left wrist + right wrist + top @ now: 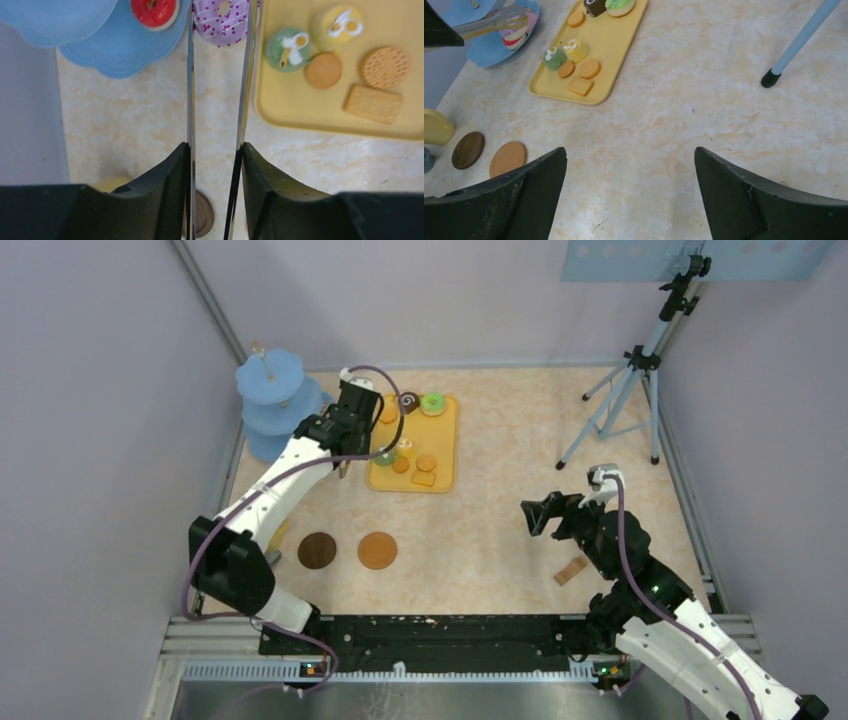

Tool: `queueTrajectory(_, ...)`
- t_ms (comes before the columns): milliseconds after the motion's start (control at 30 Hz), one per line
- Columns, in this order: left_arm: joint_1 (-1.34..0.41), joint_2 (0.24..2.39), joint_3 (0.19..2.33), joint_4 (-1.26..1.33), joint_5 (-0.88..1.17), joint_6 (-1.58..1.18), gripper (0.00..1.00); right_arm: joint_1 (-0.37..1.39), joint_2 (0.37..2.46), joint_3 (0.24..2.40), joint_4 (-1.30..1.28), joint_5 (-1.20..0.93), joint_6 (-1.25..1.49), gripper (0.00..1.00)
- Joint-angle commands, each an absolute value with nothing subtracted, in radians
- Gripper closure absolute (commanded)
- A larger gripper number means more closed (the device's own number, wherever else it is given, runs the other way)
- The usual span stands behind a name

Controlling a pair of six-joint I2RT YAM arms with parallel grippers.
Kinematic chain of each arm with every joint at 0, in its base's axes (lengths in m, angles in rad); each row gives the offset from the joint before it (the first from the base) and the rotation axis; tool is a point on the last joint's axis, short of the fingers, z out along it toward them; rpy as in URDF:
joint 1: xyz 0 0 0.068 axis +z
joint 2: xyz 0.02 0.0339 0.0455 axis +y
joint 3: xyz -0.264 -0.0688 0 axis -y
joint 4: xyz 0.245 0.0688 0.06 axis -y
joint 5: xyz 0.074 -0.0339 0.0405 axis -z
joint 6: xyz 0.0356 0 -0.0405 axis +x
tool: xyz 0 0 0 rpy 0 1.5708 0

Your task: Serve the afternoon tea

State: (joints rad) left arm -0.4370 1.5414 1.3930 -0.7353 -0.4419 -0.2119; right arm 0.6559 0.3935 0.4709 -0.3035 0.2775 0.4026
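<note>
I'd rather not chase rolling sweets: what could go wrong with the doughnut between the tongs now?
1. The sprinkled doughnut is pinched only at the tips of the thin tongs in the left gripper; it may slip and fall beside the blue stand.
2. The red cake sits close by on that tier; the tongs could nudge it off.

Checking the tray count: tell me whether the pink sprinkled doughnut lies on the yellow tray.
No: the pink doughnut sits between the tips of the tongs, off to the left of the yellow tray.
</note>
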Motion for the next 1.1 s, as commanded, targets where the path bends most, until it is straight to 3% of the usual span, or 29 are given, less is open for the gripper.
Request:
queueTrajectory(0,-0.409,1.4,1.298,-0.797,-0.527,-0.247,0.66,0.651,0.383,0.476,-0.258,0.256,0.389,0.04)
queueTrajectory(300,-0.146,1.303,1.15,-0.762,-0.495,-0.249,0.73,0.65,0.373,0.472,-0.248,0.222,0.384,0.04)
queueTrajectory(1067,-0.019,1.601,1.29,-0.545,-0.6,-0.28,0.71,0.65,0.357,0.466,-0.245,0.219,0.389,0.04)
